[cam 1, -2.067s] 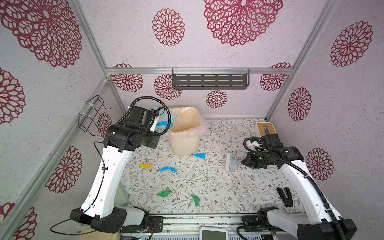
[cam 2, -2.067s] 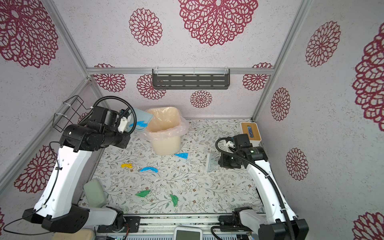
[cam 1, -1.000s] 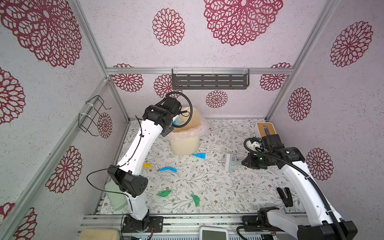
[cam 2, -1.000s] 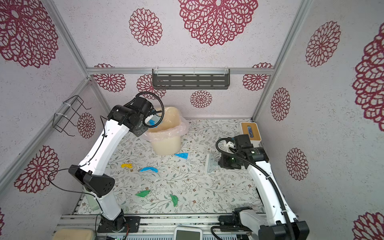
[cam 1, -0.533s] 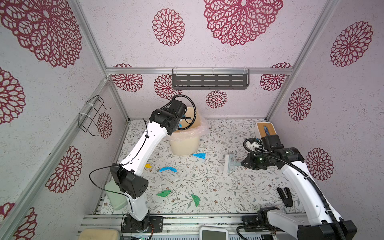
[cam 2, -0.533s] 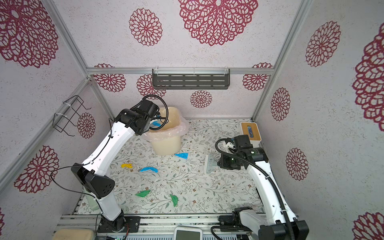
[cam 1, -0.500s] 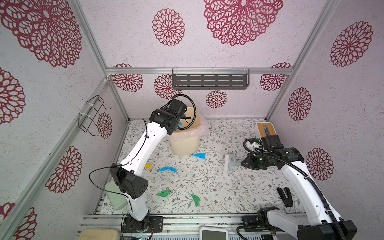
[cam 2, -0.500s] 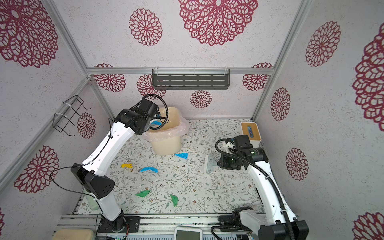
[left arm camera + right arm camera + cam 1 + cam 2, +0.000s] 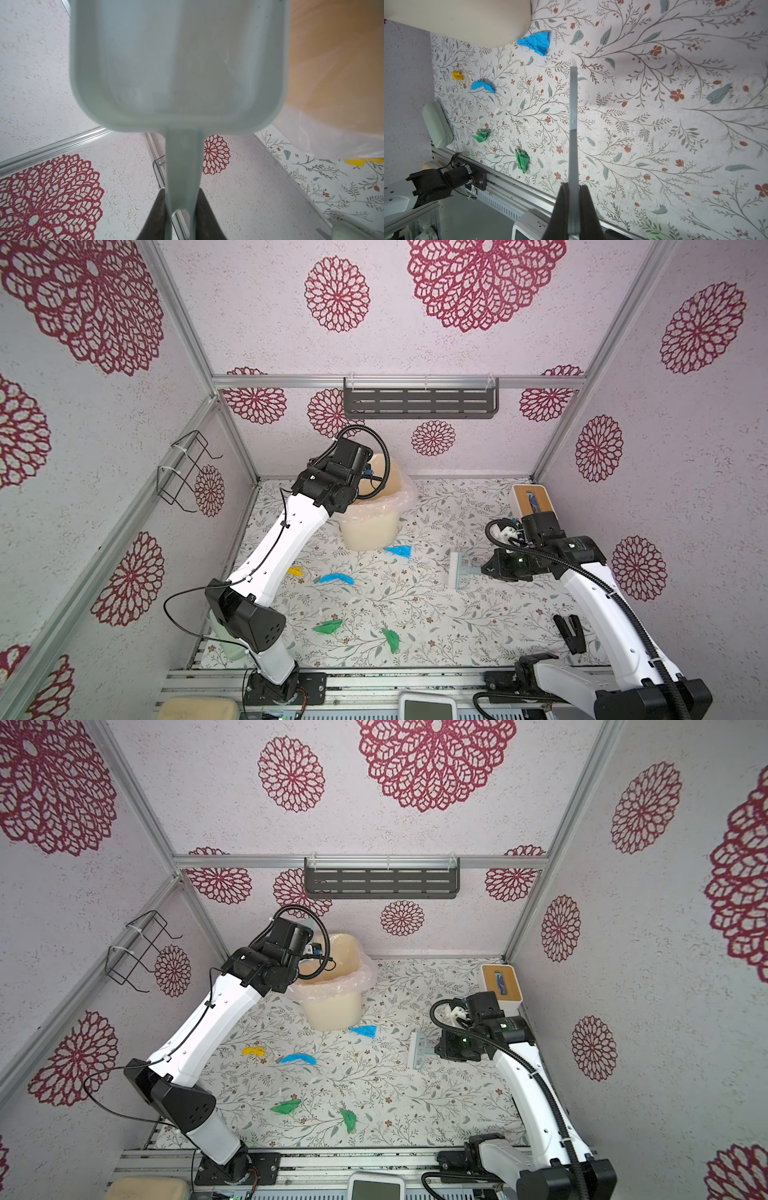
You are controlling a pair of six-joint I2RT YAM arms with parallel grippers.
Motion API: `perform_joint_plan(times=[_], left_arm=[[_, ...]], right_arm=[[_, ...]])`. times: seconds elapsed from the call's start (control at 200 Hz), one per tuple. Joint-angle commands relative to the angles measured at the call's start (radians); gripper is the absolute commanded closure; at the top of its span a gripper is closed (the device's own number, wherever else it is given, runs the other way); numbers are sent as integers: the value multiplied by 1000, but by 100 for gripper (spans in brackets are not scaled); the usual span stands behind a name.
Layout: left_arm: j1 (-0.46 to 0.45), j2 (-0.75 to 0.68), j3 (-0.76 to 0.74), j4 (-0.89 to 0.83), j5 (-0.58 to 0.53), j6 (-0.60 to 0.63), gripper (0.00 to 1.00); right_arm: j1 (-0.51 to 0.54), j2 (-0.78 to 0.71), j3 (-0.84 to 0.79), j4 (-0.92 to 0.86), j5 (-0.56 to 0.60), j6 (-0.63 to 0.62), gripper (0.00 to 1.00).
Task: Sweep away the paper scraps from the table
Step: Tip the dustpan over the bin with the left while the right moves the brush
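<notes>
- Closest to the front rail, a green scrap [image 9: 328, 627] and another green scrap [image 9: 390, 640] lie loose on the table [image 9: 457, 614], well apart from either arm.
- Farther in, left of centre, a yellow scrap [image 9: 253, 1051] and a curved blue scrap [image 9: 297, 1059] sit near each other. By my reading, all the paper scraps in view are waiting to be swept.
- To their right, the right gripper [image 9: 573, 187] pinches the thin handle of a brush [image 9: 459, 570], jaws pressed tight on it. The brush head is low, on the scraps' side of the arm, probably parked so it can push them leftwards. I cannot tell whether the bristles touch the table.
- Beyond that, a second blue scrap [image 9: 399, 551] lies just beside the foot of the bin [image 9: 370, 526], an awkward spot to sweep from.
- The bin, lined with a clear bag, stands near the back wall, within the left arm's reach for tipping.
- Farthest, the left gripper [image 9: 182, 193] is clamped on the handle of a dustpan [image 9: 178, 62], held at the bin's mouth. The pan's inside looks bare, so it has likely been emptied.
</notes>
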Motion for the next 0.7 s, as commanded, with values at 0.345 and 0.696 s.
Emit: perform_joint_plan(times=[0.345,0.696], left_arm=[[-14,-54,31,13,4,-83,100],[-116,-159,18,-127,167,-544,100]], right_arm=[[-6,-45,-30,38,-53,18,100],[36,-79,-139,265,-111,203,100]])
